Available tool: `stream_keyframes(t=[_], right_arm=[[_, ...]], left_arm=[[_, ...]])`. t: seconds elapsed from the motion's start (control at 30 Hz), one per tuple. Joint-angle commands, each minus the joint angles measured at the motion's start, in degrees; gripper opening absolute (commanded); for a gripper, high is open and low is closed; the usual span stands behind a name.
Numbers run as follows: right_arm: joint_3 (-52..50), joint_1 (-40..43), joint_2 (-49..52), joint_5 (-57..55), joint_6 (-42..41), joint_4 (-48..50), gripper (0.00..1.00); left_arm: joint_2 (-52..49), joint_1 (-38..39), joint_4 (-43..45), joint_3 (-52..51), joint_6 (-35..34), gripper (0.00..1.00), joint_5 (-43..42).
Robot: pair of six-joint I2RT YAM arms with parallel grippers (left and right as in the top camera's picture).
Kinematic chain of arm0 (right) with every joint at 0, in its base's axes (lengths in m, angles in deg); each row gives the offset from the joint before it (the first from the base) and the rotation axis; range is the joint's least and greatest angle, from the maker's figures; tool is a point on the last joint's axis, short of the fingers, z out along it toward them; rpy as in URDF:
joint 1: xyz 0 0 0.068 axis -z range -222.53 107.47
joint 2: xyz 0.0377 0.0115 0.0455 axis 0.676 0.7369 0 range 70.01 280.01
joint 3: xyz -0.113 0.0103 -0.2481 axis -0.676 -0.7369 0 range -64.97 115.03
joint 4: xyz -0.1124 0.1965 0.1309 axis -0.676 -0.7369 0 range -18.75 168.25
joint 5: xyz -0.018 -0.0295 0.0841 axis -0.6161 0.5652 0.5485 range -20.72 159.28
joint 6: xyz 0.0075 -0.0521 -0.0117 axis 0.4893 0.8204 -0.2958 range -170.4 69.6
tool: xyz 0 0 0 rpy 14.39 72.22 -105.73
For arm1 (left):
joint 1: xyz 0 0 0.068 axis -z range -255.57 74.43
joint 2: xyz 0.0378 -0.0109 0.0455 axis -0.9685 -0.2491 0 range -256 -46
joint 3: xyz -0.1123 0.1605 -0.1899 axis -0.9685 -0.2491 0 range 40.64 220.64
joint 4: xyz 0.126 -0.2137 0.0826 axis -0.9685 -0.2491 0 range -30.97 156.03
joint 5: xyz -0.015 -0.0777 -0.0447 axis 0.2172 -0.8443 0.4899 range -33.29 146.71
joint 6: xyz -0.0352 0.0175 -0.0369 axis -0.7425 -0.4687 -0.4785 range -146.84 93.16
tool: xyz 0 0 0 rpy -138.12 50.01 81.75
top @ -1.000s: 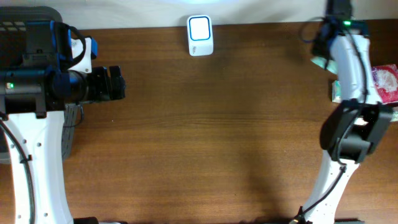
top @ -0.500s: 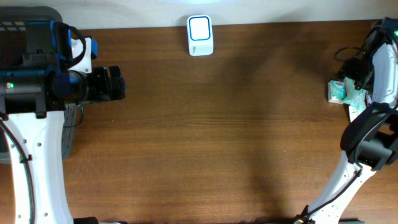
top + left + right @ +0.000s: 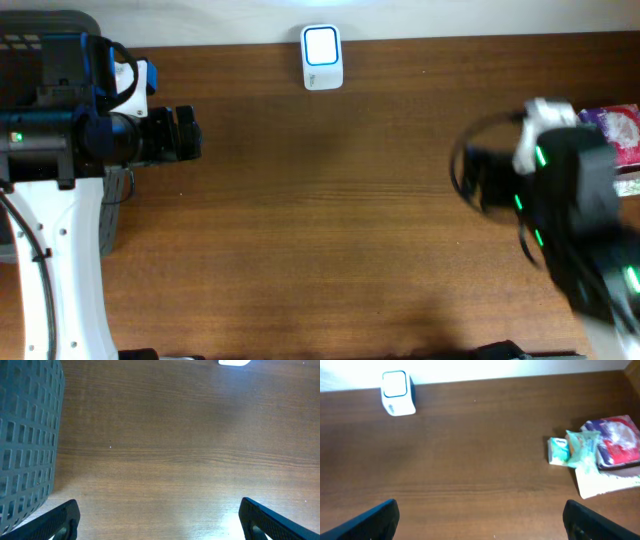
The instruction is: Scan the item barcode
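Shows the left gripper (image 3: 188, 135) spread wide with nothing between its fingers, well left of the scanner (image 3: 322, 57). Shows the right gripper (image 3: 481, 510) equally wide and empty, blurred from overhead. Finds the pile of packets (image 3: 610, 450) well right of the scanner, a small teal packet (image 3: 559, 451) at its scanner-facing edge.

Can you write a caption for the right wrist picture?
Open right gripper over the wooden table, white scanner upper left, packets at right.

Middle of the brown wooden bench (image 3: 320, 220) lies open; white box-shaped scanner (image 3: 322, 58) stands at the far edge, grey plastic mesh basket (image 3: 25, 435) on the left, pile of colourful packets (image 3: 610, 450) on the right.
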Motion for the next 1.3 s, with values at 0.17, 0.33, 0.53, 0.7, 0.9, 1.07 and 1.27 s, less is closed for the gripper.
stream_keyframes(t=[0.17, 0.33, 0.53, 0.7, 0.9, 1.07, 1.27], right_arm=[[-2.9, -0.5, -12.7, 0.8, -0.5, -10.0, 0.99], [-2.9, -0.5, -12.2, 0.8, -0.5, -10.0, 0.99], [-4.3, 2.8, -15.3, 2.4, -0.5, -11.4, 0.99], [-28.3, 9.4, -29.9, 4.4, 6.8, 7.1, 0.99], [-59.7, 10.8, -47.7, 14.4, 18.3, 39.7, 0.99], [-69.0, 10.8, -56.3, 14.4, 18.3, 47.8, 0.99], [-72.3, 10.8, -58.2, 14.4, 18.3, 50.4, 0.99]], left_arm=[[0.2, 0.0, 0.1, 0.1, 0.7, 0.99, -0.4], [0.2, 0.0, 0.1, 0.1, 0.7, 0.99, -0.4], [0.2, 0.0, 0.1, 0.1, 0.7, 0.99, -0.4], [0.2, 0.0, 0.1, 0.1, 0.7, 0.99, -0.4], [0.2, 0.0, 0.1, 0.1, 0.7, 0.99, -0.4], [0.2, 0.0, 0.1, 0.1, 0.7, 0.99, -0.4], [0.2, 0.0, 0.1, 0.1, 0.7, 0.99, -0.4]])
